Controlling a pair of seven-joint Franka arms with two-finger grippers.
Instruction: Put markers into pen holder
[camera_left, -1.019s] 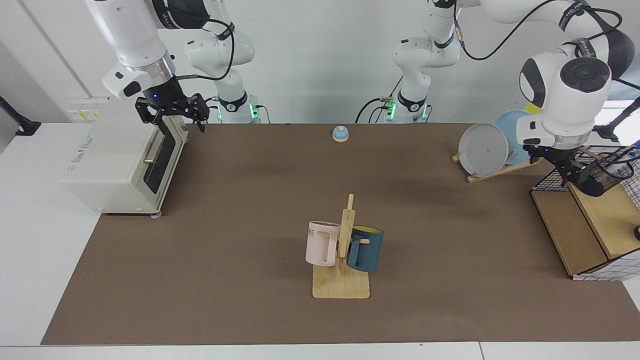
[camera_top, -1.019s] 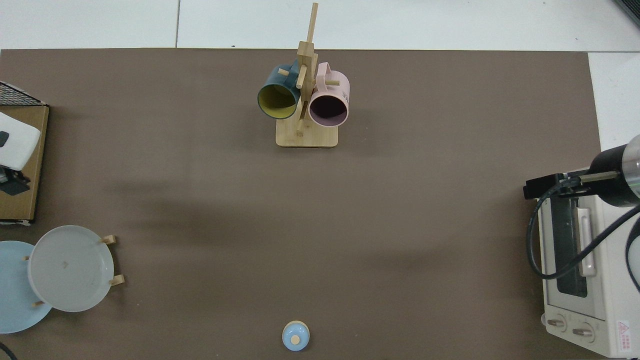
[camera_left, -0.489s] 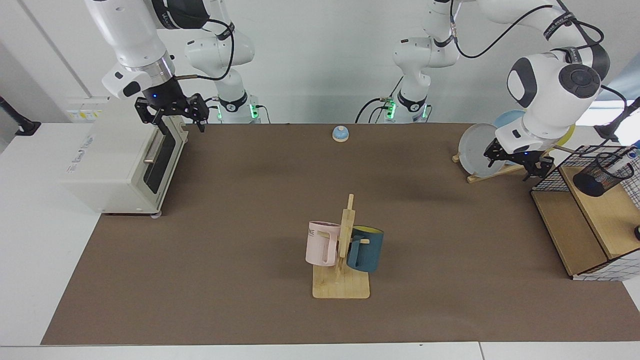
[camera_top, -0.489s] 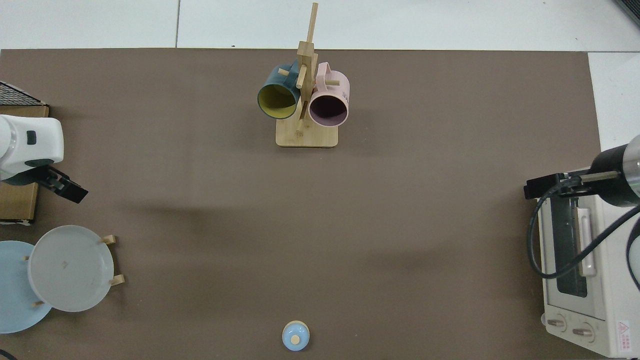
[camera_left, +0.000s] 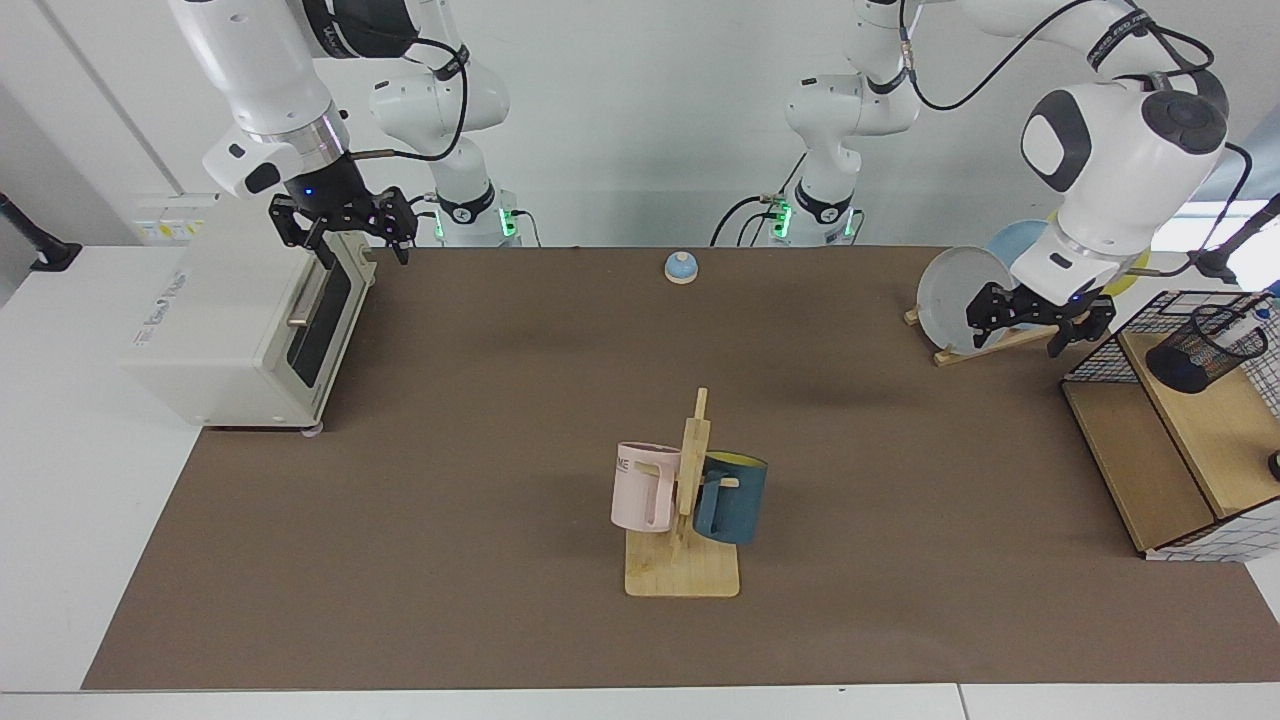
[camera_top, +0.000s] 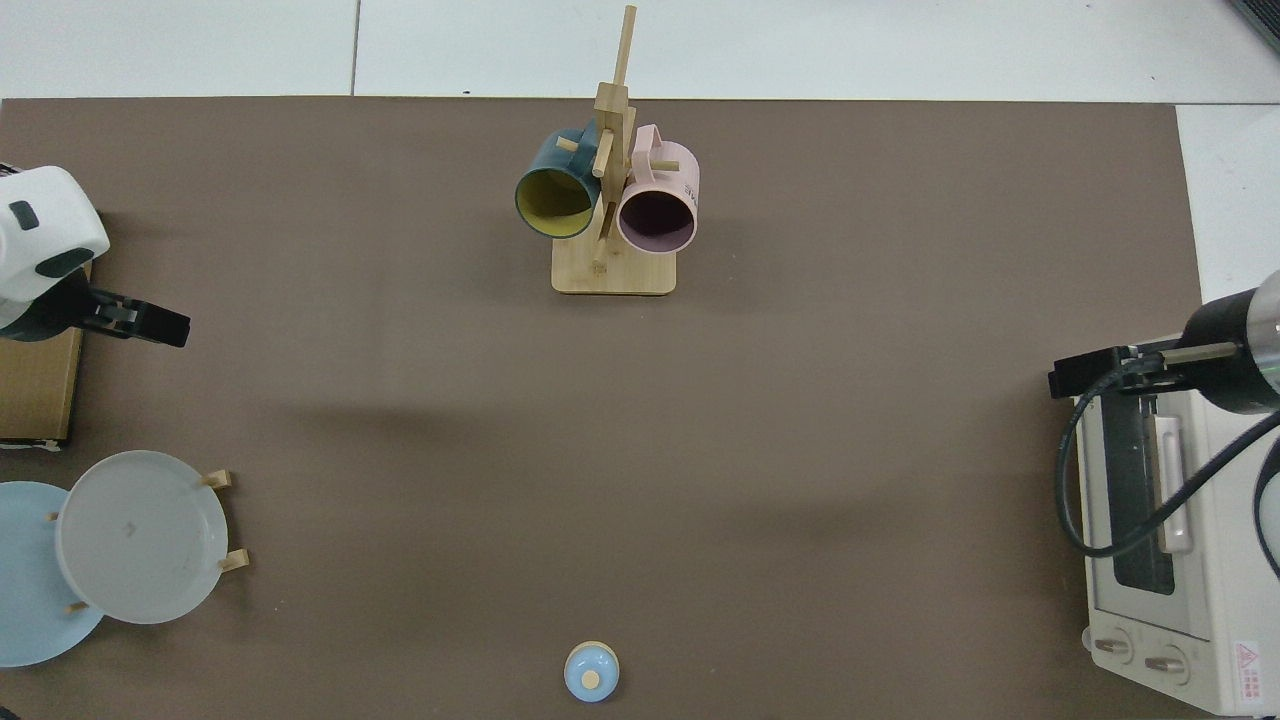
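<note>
The pen holder (camera_left: 1205, 350), a small black mesh cup, lies tilted on the wooden shelf (camera_left: 1215, 430) of the wire basket at the right edge of the facing view. A slim white marker (camera_left: 1250, 314) shows at its mouth, and its far end is cut off by the frame. My left gripper (camera_left: 1033, 335) hangs open and empty beside the basket's near corner, in front of the plates. In the top view, that left gripper (camera_top: 150, 322) is at the left edge. My right gripper (camera_left: 343, 240) waits open above the toaster oven, and the right gripper (camera_top: 1085, 372) appears at the right in the top view.
A white toaster oven (camera_left: 240, 330) stands at the left. A wooden mug tree (camera_left: 685, 560) with a pink mug (camera_left: 642, 487) and a blue mug (camera_left: 733, 498) stands mid-table. A rack holds a grey plate (camera_left: 955, 298) near the left gripper. A small blue bell (camera_left: 681, 266) sits at the back.
My left gripper has pulled away from the pen holder, out of the basket toward the table's middle, and now hangs beside the plates. The right arm has stayed still.
</note>
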